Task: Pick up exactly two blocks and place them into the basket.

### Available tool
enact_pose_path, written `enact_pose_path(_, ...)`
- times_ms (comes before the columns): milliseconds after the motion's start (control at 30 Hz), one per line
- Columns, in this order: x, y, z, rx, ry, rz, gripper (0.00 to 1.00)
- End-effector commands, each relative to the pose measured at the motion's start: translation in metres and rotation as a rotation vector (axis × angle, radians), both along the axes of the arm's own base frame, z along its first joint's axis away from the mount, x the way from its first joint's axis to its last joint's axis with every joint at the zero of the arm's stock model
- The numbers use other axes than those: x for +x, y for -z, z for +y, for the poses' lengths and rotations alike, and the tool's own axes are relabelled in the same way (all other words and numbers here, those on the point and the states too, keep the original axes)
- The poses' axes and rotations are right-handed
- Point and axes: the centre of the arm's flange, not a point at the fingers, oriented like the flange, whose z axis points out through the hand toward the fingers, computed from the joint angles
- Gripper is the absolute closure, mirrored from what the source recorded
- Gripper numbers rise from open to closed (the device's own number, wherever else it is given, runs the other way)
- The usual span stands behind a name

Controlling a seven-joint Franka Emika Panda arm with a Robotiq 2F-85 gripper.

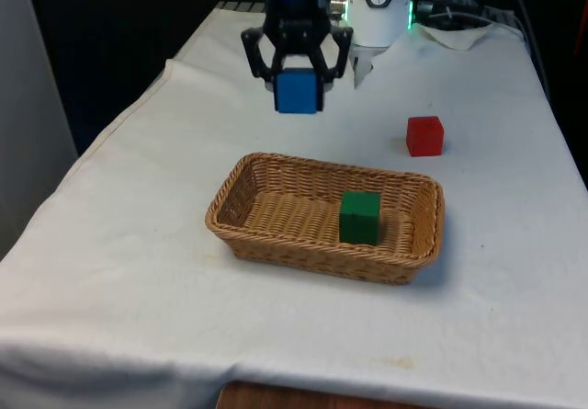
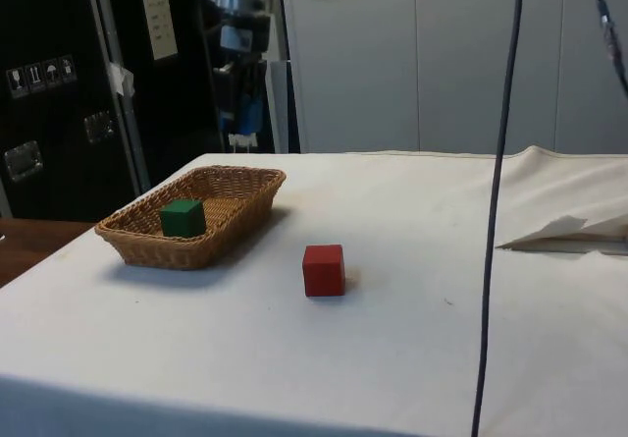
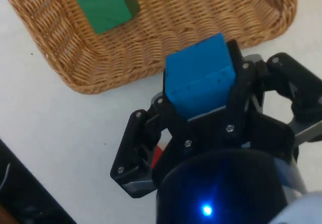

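blue block [image 1: 298,92] clamped in pincer [image 1: 299,89], airborne

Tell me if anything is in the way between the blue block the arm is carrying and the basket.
Nothing visible blocks the path. The gripper holds the blue block in the air beyond the basket, whose top is open. The green block already lies toward the basket's end on the front view's right; the red block sits on the cloth, off to the side.
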Motion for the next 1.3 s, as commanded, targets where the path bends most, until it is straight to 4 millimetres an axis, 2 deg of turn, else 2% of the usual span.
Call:
enact_pose_path(0,0.004,0.006,0.004,-0.014,0.004,0.004,0.98)
enact_pose_path(167,0.013,0.018,0.014,-0.017,-0.003,0.012,0.98)
enact_pose_path(433,0.04,0.05,0.033,-0.041,-0.003,0.033,0.98)
enact_pose_path(467,0.036,0.046,0.031,-0.042,-0.005,0.031,0.98)
enact_pose_path(533,0.048,0.061,0.036,-0.048,-0.005,0.04,0.98)
enact_pose_path(667,0.056,0.076,0.037,-0.057,-0.005,0.048,0.98)
enact_pose_path(767,0.058,0.081,0.037,-0.068,-0.005,0.051,0.98)
enact_pose_path(833,0.06,0.095,0.035,-0.065,-0.005,0.062,0.98)
enact_pose_path(1033,0.061,0.119,0.03,-0.077,0.0,0.084,0.98)
enact_pose_path(1067,0.06,0.116,0.029,-0.086,0.002,0.089,0.98)
enact_pose_path(1267,0.06,0.131,0.032,-0.086,-0.001,0.095,0.98)
